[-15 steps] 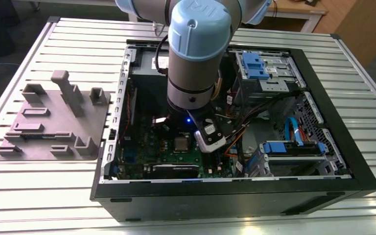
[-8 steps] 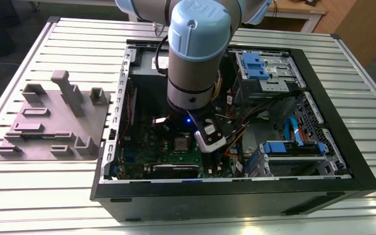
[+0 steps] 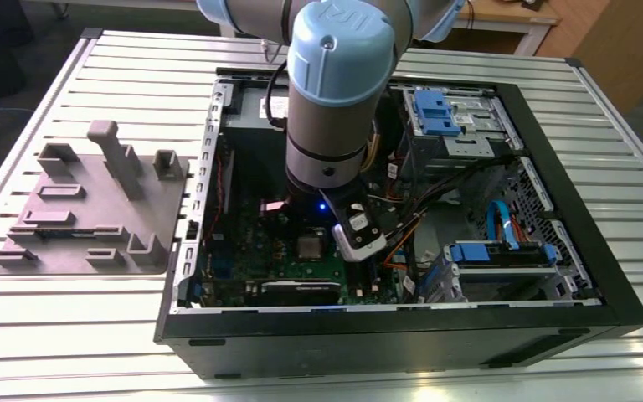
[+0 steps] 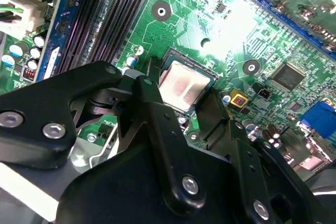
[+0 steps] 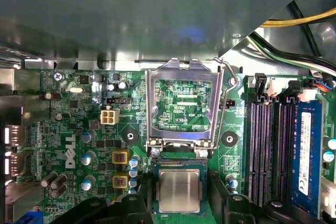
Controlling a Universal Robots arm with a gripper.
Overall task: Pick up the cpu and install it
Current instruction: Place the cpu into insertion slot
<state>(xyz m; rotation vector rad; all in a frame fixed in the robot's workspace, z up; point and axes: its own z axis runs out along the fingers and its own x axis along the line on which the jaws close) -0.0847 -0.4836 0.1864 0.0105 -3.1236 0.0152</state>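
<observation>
The cpu (image 5: 179,190) is a small square chip with a silver-grey top, lying flat in the motherboard's socket; it also shows in the second wrist view (image 4: 184,84) and the exterior view (image 3: 308,247). My gripper (image 5: 179,205) hangs low over it inside the open computer case. Its black fingers (image 4: 152,98) stand one on each side of the chip. A narrow dark gap shows between each finger and the chip's edge, so the gripper is open. The socket's metal load plate (image 5: 182,103) is swung up, away from the chip.
Long black RAM slots (image 5: 268,150) run close beside the socket. Cables (image 3: 434,197) and blue drive brackets (image 3: 444,113) crowd the case toward the exterior view's right. A grey fixture plate (image 3: 87,209) with upright blocks lies on the slatted table at the exterior view's left.
</observation>
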